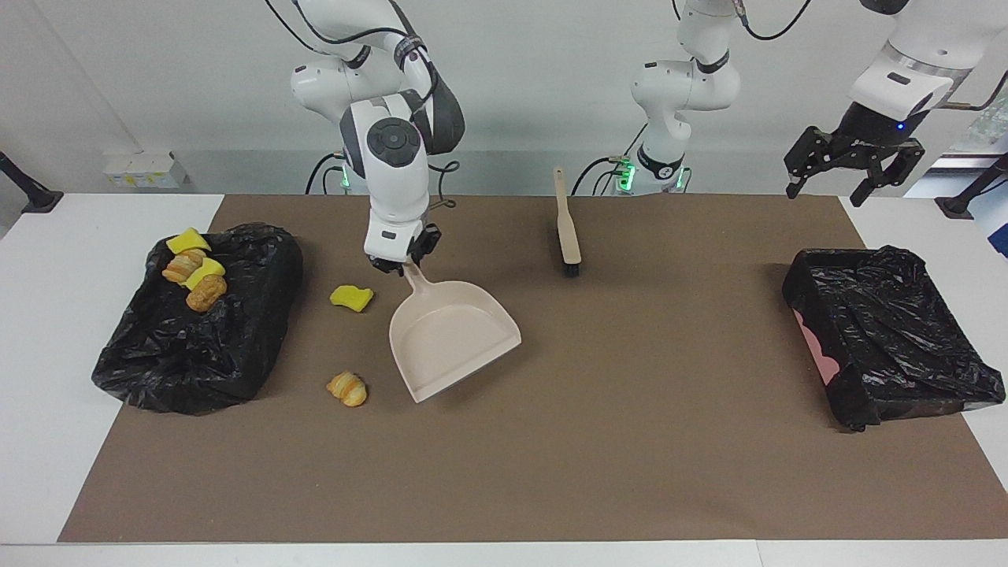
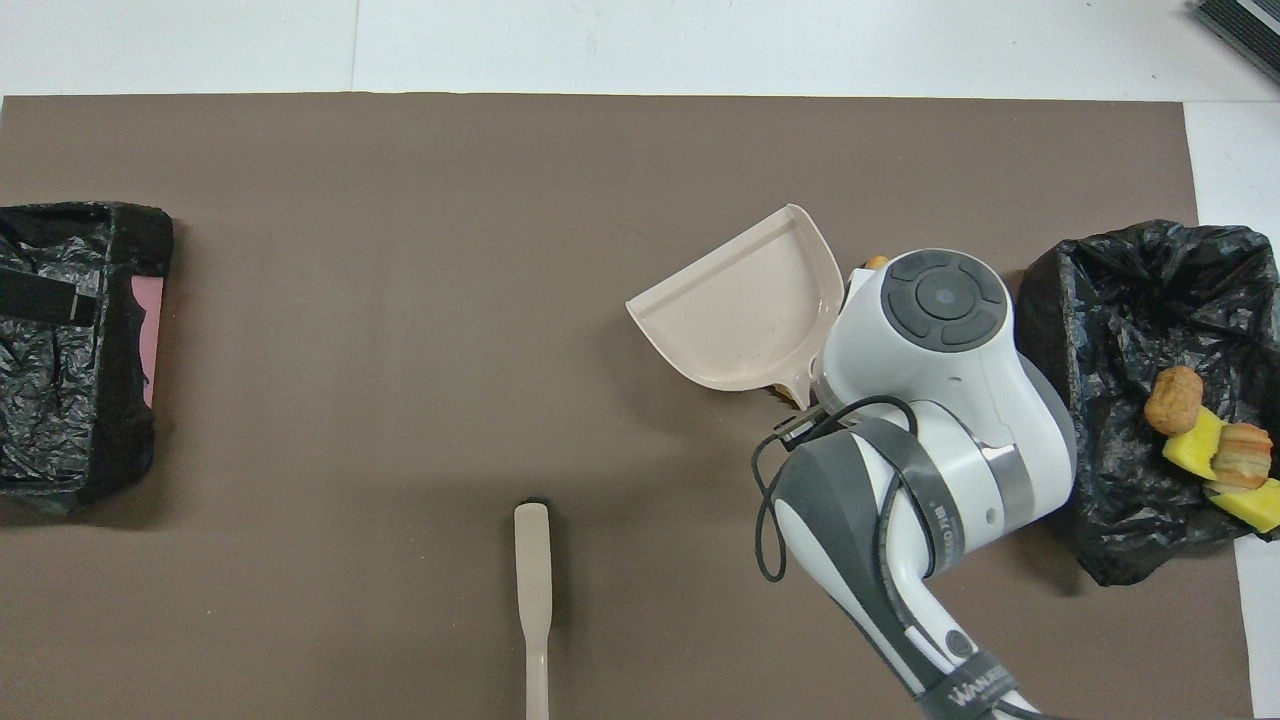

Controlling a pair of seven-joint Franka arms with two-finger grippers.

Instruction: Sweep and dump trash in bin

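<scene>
- Bin [image 1: 197, 339] at the right arm's end of the mat [image 1: 630, 441] holds four scraps [image 1: 195, 272].
- Right gripper [image 1: 403, 264] clamps the empty dustpan's [image 1: 449, 335] handle.
- Left gripper [image 1: 854, 165] waits raised, fingers spread.
- Brush [image 1: 567, 224] lies near the robots.
- Sponge [image 1: 351, 298] and pastry [image 1: 347, 388] lie between dustpan and bin.

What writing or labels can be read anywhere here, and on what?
"WANUE...": this is my best reading of white letters on the dark band of the right arm at the bottom of the overhead view; they run off the edge, so the word is cut short.
White box by the wall: it has markings too small to read.
Dustpan, brush, bins: no text visible.
</scene>
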